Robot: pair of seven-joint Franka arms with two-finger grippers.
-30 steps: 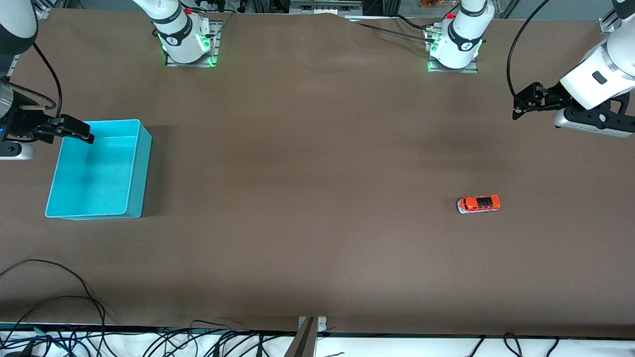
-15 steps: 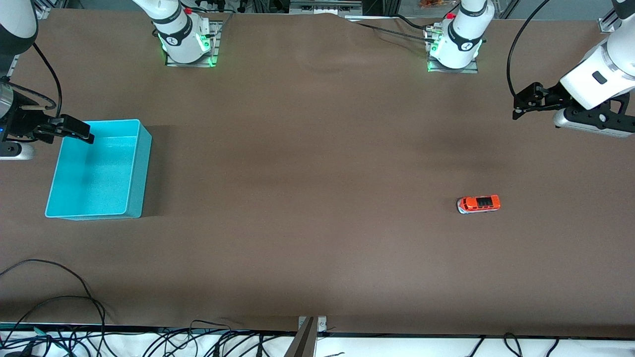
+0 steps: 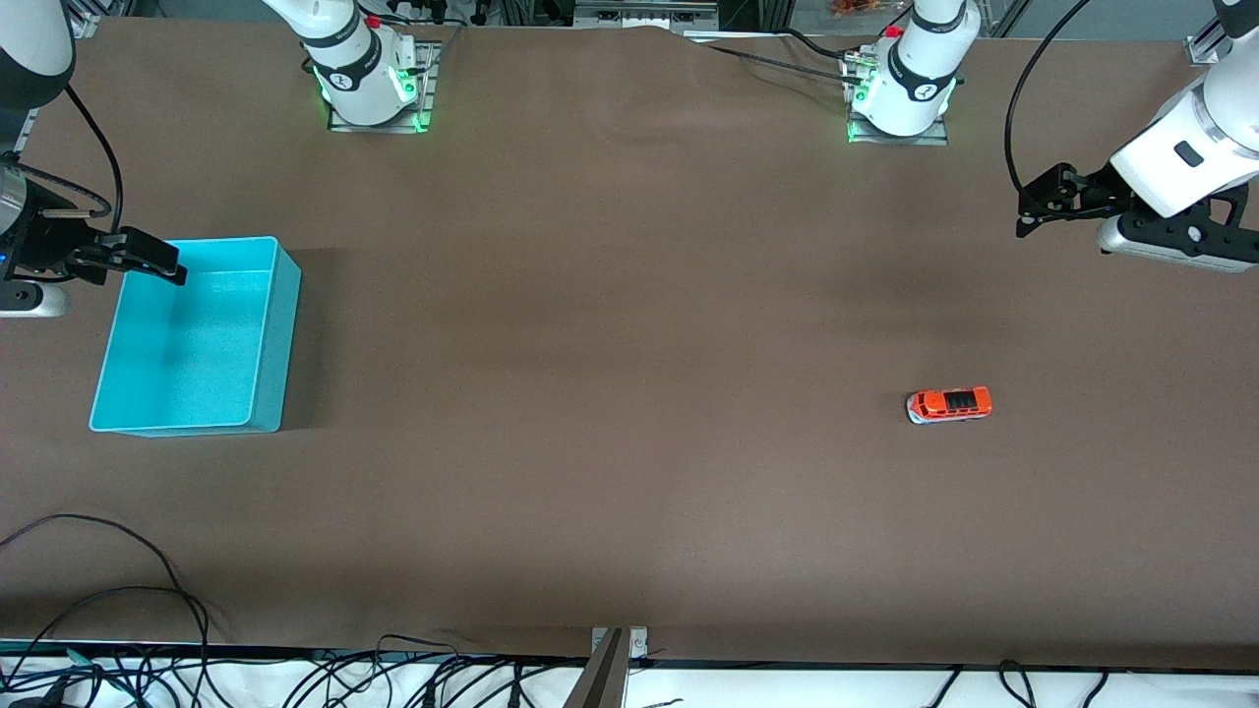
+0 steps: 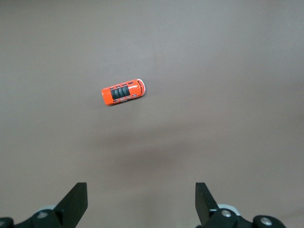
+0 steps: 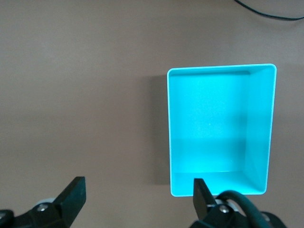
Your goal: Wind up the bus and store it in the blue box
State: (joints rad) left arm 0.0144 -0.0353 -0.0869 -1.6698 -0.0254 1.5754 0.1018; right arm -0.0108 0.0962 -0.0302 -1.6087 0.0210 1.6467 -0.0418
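Brown cloth covers the surface (image 3: 610, 324), where the bus (image 3: 949, 404) stands on its wheels toward the left arm's end and the empty blue box (image 3: 266, 334) sits well apart at the right arm's end, so neither winding nor storing looks begun. Left tool (image 3: 1031, 208) hangs spread wide and empty above bare cloth near the bus, likely staged for the pickup. Right tool (image 3: 148, 258), equally wide and empty, waits over the box's rim.
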